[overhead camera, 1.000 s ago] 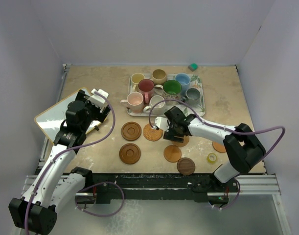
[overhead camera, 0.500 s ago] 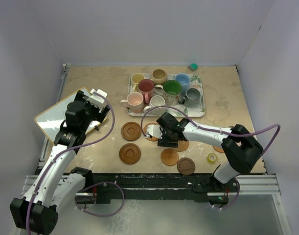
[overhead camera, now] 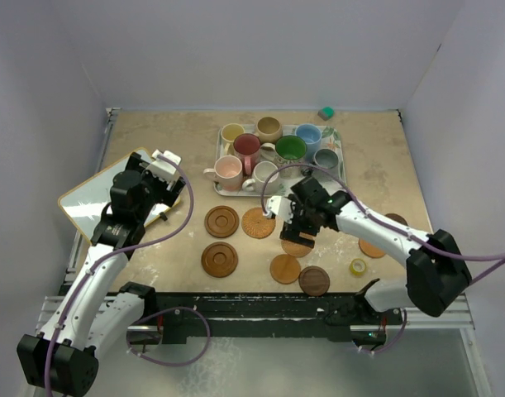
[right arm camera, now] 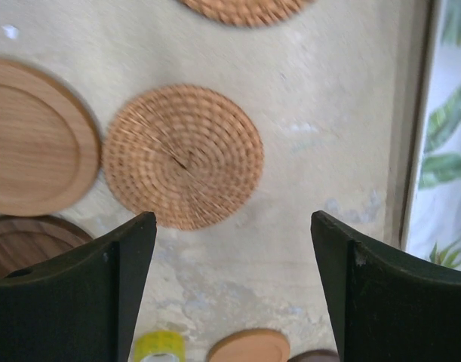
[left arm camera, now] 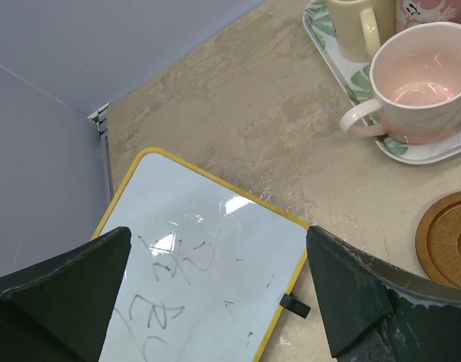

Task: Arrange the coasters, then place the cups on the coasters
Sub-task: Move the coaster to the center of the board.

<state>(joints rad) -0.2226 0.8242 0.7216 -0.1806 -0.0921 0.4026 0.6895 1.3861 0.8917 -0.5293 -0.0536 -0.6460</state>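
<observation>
Several coasters lie in front of the tray: ringed brown ones (overhead camera: 221, 221) (overhead camera: 220, 259), a woven one (overhead camera: 259, 222), a light wooden one (overhead camera: 285, 269) and a dark one (overhead camera: 314, 280). My right gripper (overhead camera: 299, 228) hovers open over another woven coaster (right arm camera: 183, 154), nothing between its fingers (right arm camera: 232, 226). The cups stand on the leaf-print tray (overhead camera: 339, 188): yellow (overhead camera: 232, 132), dark red (overhead camera: 247, 147), green (overhead camera: 290, 149), pink (overhead camera: 228, 169) and others. My left gripper (overhead camera: 151, 188) stays open above the whiteboard (left arm camera: 215, 249), empty.
The yellow-framed whiteboard (overhead camera: 91, 203) lies at the left. A small yellow tape roll (overhead camera: 358, 266) sits near the front right, next to two more coasters (overhead camera: 372, 247). A small green block (overhead camera: 326, 112) rests by the back wall. The pink cup (left arm camera: 419, 90) shows in the left wrist view.
My right gripper swung left, then back to the right, and its jaws spread wider. The light wooden coaster in front ended up slightly nearer and to the left. The left arm stayed still.
</observation>
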